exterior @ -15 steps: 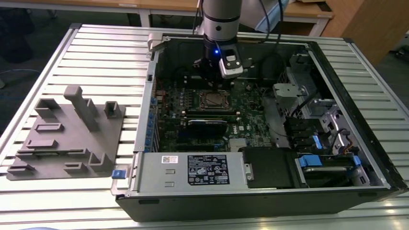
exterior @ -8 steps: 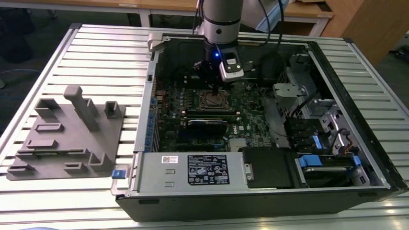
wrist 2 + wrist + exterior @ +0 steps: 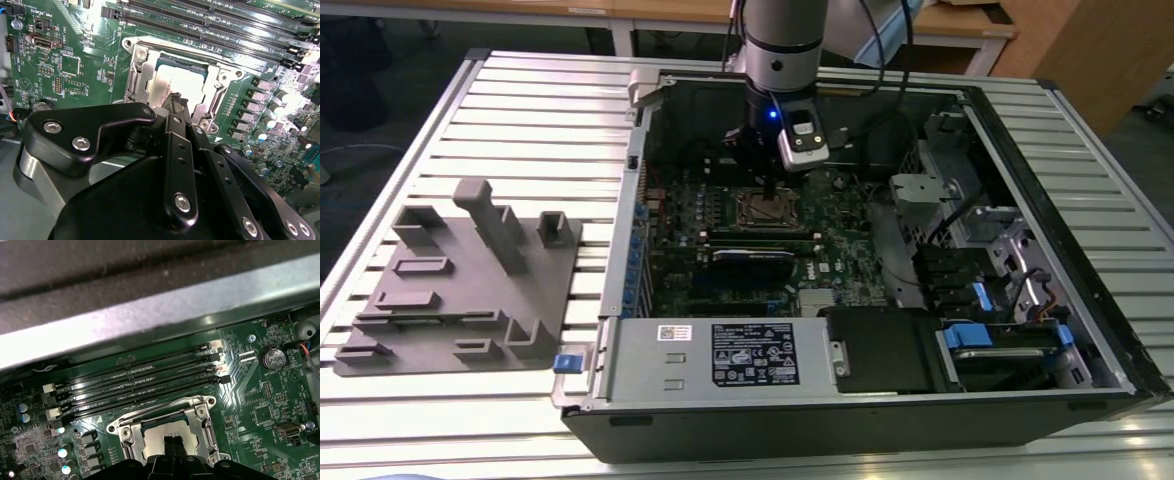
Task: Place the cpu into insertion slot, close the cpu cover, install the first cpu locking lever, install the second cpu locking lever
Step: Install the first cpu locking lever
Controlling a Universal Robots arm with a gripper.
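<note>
The open computer case (image 3: 854, 250) lies on the slatted table (image 3: 494, 110), and the green motherboard (image 3: 720, 240) fills its floor; the arm (image 3: 777, 50) comes down from about 12 o'clock of the case. The insertion slot (image 3: 769, 210) sits near the board's centre, w/ the long memory slots (image 3: 135, 377) just beside it on the side toward the case wall. In both wrist views the cpu (image 3: 172, 85) lies flat inside the slot, pale metal top up, and the cpu cover (image 3: 125, 432) frames it w/ its silvery plate. The gripper (image 3: 173, 445) hangs directly above the chip, fingertips (image 3: 170, 442) pressed together into one narrow point, nothing held, approx. touching the chip's top; real contact I cannot confirm. Judgement: the chip is light, stiff, smooth-topped and fragile underneath, so it should be taken only by its side edges, never pushed sideways. The cover is thin stiff metal, probably springy. Open room is small: memory slots on one side, capacitors (image 3: 270, 100) on another, cover rim all around, so mostly vertical moves look safe.
</note>
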